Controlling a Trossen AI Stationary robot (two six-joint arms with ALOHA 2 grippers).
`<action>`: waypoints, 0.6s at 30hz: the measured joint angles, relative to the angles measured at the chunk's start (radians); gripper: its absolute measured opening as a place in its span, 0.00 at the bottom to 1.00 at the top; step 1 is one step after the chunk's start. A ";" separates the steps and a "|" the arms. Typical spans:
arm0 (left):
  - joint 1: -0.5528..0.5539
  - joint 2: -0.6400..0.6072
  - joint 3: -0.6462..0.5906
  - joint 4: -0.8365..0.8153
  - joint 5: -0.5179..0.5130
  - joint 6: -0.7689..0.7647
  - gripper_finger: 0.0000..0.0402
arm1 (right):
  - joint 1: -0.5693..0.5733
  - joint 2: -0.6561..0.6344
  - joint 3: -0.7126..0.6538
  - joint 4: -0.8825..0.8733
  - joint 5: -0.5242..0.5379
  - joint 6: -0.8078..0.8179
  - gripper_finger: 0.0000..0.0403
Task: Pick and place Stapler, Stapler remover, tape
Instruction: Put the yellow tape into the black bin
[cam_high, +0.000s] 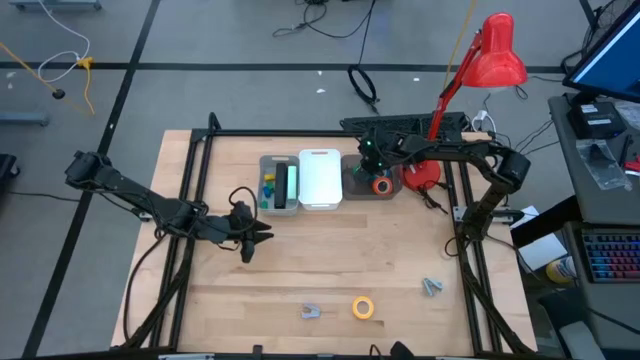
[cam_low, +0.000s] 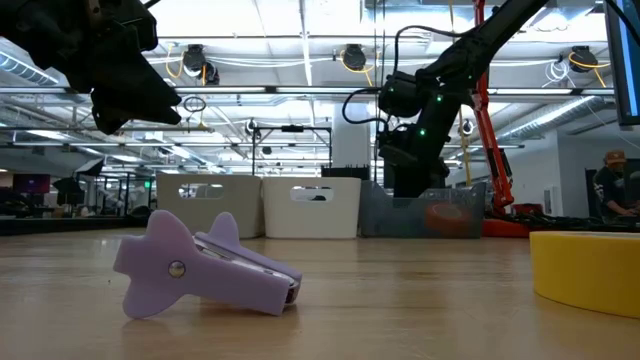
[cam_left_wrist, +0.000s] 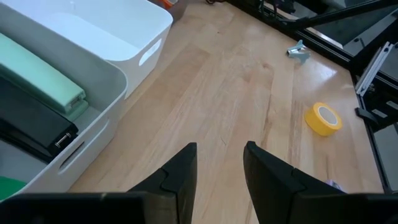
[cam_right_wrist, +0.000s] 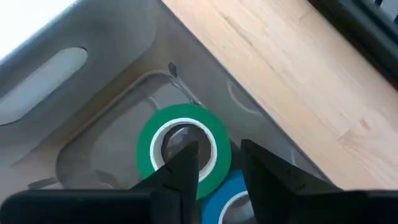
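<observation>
Table: pale wooden butcher-block top (cam_high: 330, 260), visible grain, framed by black metal rails.
Left gripper: dark two-finger gripper (cam_high: 262, 232) above bare wood in front of the light grey bin, fingers (cam_left_wrist: 180, 171) parted with nothing between them.
Right gripper: dark gripper (cam_high: 372, 160) over the dark translucent bin, fingers (cam_right_wrist: 186, 163) slightly apart, one reaching into the hole of the green tape ring; grip on it not clear.
Light grey bin: rectangular smooth plastic tub (cam_high: 279, 184) with slotted handle, holding a mint-green stapler (cam_left_wrist: 43, 78) lying beside a black stapler (cam_left_wrist: 34, 124); small yellow, blue and green pieces along its left side.
White bin: glossy white rectangular tub (cam_high: 320, 180), just beside the grey one.
Dark translucent bin: smoky grey plastic tub (cam_right_wrist: 93, 112) right of the white one.
Tape in bin: glossy green tape ring (cam_right_wrist: 183, 152) flat on the floor, blue tape ring (cam_right_wrist: 233, 199) touching it, orange tape roll (cam_high: 382, 185) alongside.
Yellow tape roll: flat ring (cam_high: 363, 307) on the wood near the front edge.
Lavender staple remover: matte plastic, winged jaw shape (cam_low: 200, 265), lying on its side near the front edge, left of the yellow roll.
Grey staple remover: small metallic-looking claw (cam_high: 432, 287), right of the yellow roll.
Red desk lamp: glossy shade and arm (cam_high: 480, 60) behind the right arm.
</observation>
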 joint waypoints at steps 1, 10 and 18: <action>0.000 0.000 0.000 0.000 0.000 0.000 0.33 | 0.000 -0.009 0.000 -0.002 0.000 -0.003 0.28; 0.000 0.000 0.000 0.000 0.000 0.003 0.33 | 0.041 -0.198 -0.001 0.013 -0.129 -0.059 0.29; 0.000 0.000 0.000 -0.002 -0.001 0.042 0.33 | 0.282 -0.427 -0.047 0.012 -0.451 -0.015 0.26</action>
